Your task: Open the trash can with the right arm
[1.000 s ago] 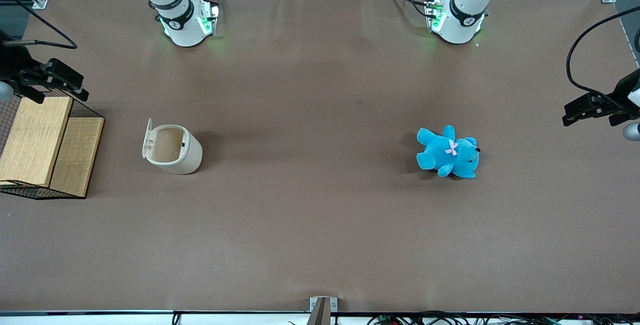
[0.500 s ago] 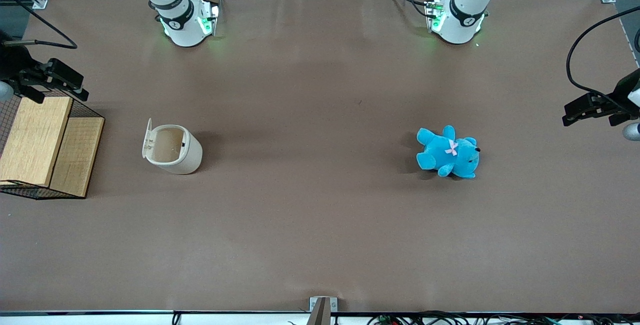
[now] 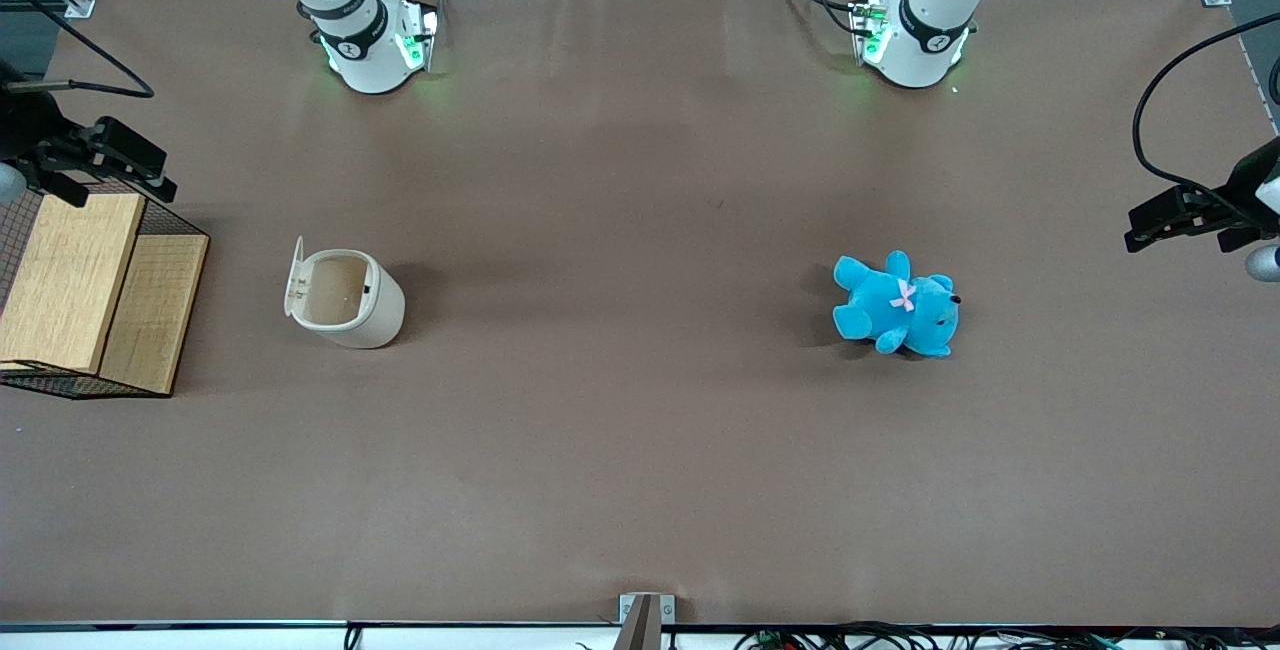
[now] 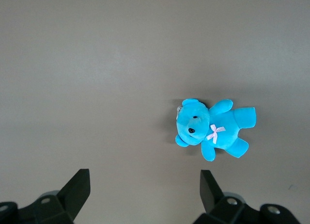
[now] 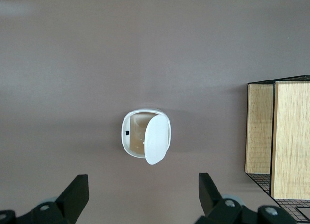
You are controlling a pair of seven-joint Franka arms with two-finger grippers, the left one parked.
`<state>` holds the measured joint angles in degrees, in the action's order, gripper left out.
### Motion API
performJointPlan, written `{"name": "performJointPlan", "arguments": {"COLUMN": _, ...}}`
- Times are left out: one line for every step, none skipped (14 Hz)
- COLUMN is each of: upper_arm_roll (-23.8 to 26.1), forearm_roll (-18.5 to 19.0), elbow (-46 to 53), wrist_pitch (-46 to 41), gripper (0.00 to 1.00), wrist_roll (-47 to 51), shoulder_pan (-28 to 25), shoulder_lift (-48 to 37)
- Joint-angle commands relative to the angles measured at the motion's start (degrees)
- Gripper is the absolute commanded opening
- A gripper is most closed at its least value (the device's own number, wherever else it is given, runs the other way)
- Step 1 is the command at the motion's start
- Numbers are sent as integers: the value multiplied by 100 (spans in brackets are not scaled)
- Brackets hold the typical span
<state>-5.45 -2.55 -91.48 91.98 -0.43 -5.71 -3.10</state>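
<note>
Front view gives us no legible writing; the trash can (image 3: pixel 345 298) is a smooth cream-white rounded-square bin, lid (image 3: pixel 294 276) flipped up, tan inside exposed; our gripper (image 3: pixel 100 168) hangs released, fingers spread, high over the table near the wire-and-wood crate (image 3: pixel 90 290); the bin stands below it, well apart.

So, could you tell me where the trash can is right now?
The trash can stands lid-up toward the working arm's end of the table, beside the wire-and-wood crate; the open gripper hangs above that crate.

Table (image 3: pixel 640 450): trash can (image 3: pixel 345 297), teddy (image 3: pixel 895 304), crate (image 3: pixel 85 290)
</note>
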Motion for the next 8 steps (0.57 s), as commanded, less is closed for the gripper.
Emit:
{"name": "performJointPlan", "arguments": {"upper_arm_roll": 44, "forearm_roll": 376, "elbow": -239, "wrist_pitch": 48, "gripper": 100, "wrist_roll": -19, "shoulder_pan": 53, "shoulder_lift": -191}}
{"name": "performJointPlan", "arguments": {"upper_arm_roll": 44, "forearm_roll": 526, "elbow": -248, "wrist_pitch": 13, "gripper": 100, "wrist_roll": -19, "shoulder_pan": 53, "shoulder_lift": -191}}
{"name": "performJointPlan", "arguments": {"upper_arm_roll": 44, "forearm_roll": 545, "elbow": -265, "wrist_pitch": 21, "gripper": 100, "wrist_roll": -28, "shoulder_pan": 53, "shoulder_lift": -191}}
{"name": "performJointPlan", "arguments": {"upper_arm_roll": 35, "forearm_roll": 545, "elbow": -274, "wrist_pitch": 48, "gripper": 100, "wrist_roll": -36, "shoulder_pan": 62, "shoulder_lift": -200}}
{"name": "performJointPlan", "arguments": {"upper_arm_roll": 26, "forearm_roll": 545, "elbow": -283, "wrist_pitch": 56, "gripper": 100, "wrist_roll": -37, "shoulder_pan": 62, "shoulder_lift": -200}}
{"name": "performJointPlan", "arguments": {"upper_arm_roll": 26, "forearm_roll": 545, "elbow": -327, "wrist_pitch": 83, "gripper": 100, "wrist_roll": -37, "shoulder_pan": 62, "shoulder_lift": -209}}
{"name": "performJointPlan", "arguments": {"upper_arm_roll": 26, "forearm_roll": 537, "elbow": -344, "wrist_pitch": 83, "gripper": 100, "wrist_roll": -37, "shoulder_pan": 62, "shoulder_lift": -226}}
{"name": "performJointPlan", "arguments": {"upper_arm_roll": 26, "forearm_roll": 545, "elbow": -345, "wrist_pitch": 83, "gripper": 100, "wrist_roll": -37, "shoulder_pan": 53, "shoulder_lift": -235}}
